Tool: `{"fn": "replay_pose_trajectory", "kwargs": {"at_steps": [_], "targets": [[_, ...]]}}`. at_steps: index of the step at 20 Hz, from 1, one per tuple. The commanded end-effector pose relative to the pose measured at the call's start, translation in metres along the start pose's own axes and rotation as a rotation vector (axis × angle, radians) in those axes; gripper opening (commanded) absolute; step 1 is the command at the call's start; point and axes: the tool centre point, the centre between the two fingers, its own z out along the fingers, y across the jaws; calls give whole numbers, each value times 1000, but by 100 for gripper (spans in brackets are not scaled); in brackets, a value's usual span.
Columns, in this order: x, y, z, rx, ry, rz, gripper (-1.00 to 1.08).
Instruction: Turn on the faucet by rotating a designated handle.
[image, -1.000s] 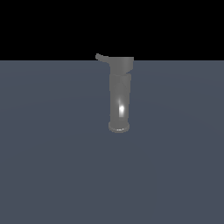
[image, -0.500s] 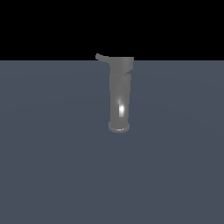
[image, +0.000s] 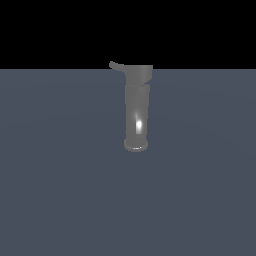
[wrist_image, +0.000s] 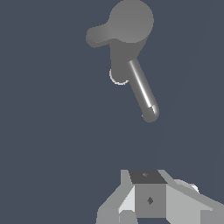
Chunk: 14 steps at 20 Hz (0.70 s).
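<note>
Seen from above, the grey faucet stands on a flat dark blue-grey floor, its round cap facing the camera. A short, rounded handle sticks out sideways from the cap, and a longer glossy spout slants away from the column. The white and grey gripper sits well apart from the faucet, touching nothing.

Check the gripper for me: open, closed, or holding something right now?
Gripper: cannot be told; only part of it shows in the wrist view. It holds nothing visible and is apart from the faucet and handle.
</note>
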Motion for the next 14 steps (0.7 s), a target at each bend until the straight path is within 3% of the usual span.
{"fn": "replay_pose_trajectory", "kwargs": {"at_steps": [1, 14], "targets": [[8, -10, 7, 0, 0, 58, -100], [59, -53, 44, -3, -2, 355, -100]]}}
